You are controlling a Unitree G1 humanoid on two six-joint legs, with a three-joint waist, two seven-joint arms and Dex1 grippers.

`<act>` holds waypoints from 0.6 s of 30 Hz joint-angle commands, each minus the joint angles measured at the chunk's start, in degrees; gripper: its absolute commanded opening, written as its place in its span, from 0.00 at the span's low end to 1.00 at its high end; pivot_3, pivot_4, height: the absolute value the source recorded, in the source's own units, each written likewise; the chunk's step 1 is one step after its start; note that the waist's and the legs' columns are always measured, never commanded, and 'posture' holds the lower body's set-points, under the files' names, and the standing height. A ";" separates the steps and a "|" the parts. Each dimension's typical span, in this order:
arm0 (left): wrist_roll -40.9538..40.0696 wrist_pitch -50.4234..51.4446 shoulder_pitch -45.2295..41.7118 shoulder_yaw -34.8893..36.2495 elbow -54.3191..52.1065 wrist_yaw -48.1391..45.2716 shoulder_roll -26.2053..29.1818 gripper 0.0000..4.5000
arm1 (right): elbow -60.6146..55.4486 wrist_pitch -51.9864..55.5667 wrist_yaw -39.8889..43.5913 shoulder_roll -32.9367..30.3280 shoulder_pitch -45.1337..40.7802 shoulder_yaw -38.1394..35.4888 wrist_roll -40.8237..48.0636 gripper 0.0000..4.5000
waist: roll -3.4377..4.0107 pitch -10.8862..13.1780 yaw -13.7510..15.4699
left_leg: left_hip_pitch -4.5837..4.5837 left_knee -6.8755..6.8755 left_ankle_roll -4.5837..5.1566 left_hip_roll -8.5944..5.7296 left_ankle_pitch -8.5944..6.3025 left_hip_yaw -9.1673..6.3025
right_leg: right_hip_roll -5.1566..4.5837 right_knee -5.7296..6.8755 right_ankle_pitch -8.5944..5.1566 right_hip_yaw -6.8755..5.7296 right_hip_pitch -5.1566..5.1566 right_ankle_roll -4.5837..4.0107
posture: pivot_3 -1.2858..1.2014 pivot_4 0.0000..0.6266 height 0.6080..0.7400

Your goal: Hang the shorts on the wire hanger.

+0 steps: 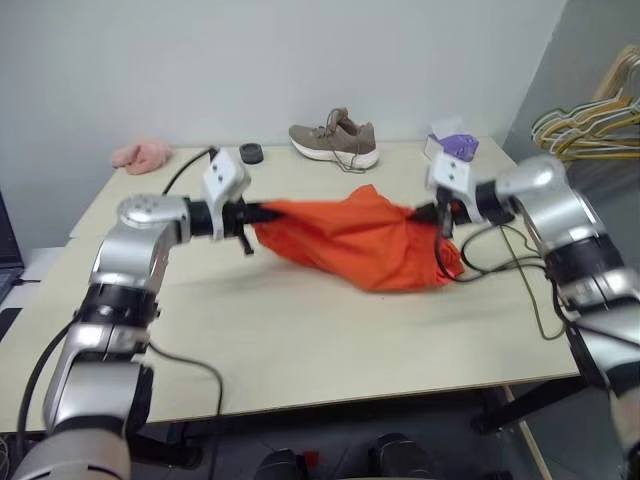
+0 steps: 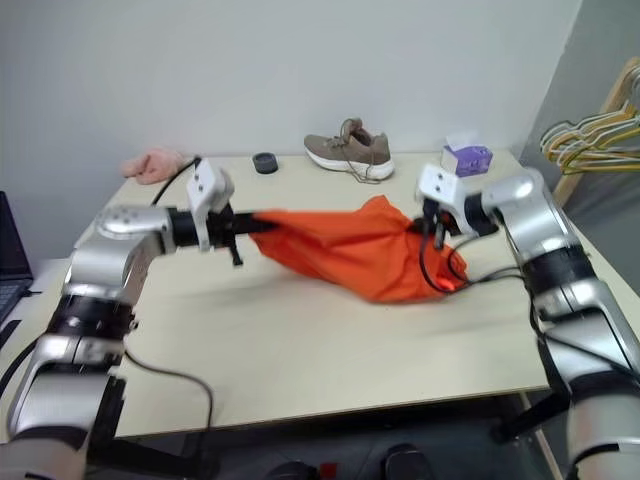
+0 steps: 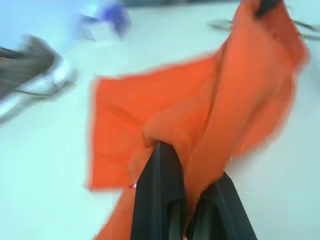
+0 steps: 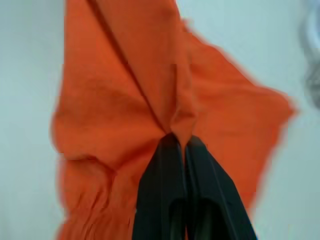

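The bright orange shorts (image 1: 350, 238) hang stretched between my two grippers, their middle sagging onto the pale table (image 1: 300, 330). My left gripper (image 1: 262, 212) is shut on the shorts' left end, and orange fabric is pinched between its black fingers (image 3: 159, 185) in the left wrist view. My right gripper (image 1: 425, 212) is shut on the right end, with cloth bunched at its tips (image 4: 181, 137). Both grippers are held above the tabletop, pointing toward each other. The wire hanger lies on the right side of the table, partly hidden by my right arm.
A brown shoe (image 1: 335, 140) stands at the back of the table, with a small black round object (image 1: 250, 152) to its left. A pink fluffy cloth (image 1: 140, 155) lies at the back left, a purple-and-white box (image 1: 455, 147) at the back right. A bunch of coloured hangers (image 1: 590, 125) hangs beyond the right edge.
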 commanded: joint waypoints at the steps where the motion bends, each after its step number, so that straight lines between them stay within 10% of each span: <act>1: 7.85 -10.45 -15.94 1.59 18.34 16.75 -0.95 0.00 | 16.30 -14.00 -22.07 3.55 -12.95 4.29 -12.82 0.00 | -0.01 -0.02 -0.45 | -0.49 -0.01 -0.29 0.01 0.14 -0.03 | -0.13 0.06 0.00 0.01 -0.52 0.00 | 0.48 0.00 1.00; 5: 17.00 -23.97 -29.30 -1.42 30.86 28.77 1.80 0.00 | 23.36 -22.80 -42.73 7.39 -23.49 7.72 -21.71 0.00 | -0.03 -0.08 -1.70 | -2.19 -0.11 -1.03 0.00 0.51 -0.02 | -0.33 0.82 0.00 0.04 -2.54 0.05 | 0.48 0.00 1.00; 11: 38.13 -44.61 -38.18 -13.25 25.76 39.89 11.58 0.00 | 23.91 -35.80 -61.15 9.15 -29.21 6.04 -25.83 0.00 | 0.00 -0.06 -2.98 | -2.28 -0.90 -1.36 0.03 0.56 0.16 | -0.36 0.84 -0.07 0.08 -3.08 0.01 | 0.48 0.00 1.00; 18: 25.61 -33.39 -9.42 -10.36 3.45 11.96 15.12 0.00 | 23.85 -45.67 -60.68 9.45 -16.73 8.15 -29.37 0.00 | 0.28 -0.32 -2.30 | -0.28 -0.94 -0.85 -0.03 0.49 0.59 | -0.04 0.93 -0.31 0.11 -1.18 0.07 | 0.50 0.00 1.00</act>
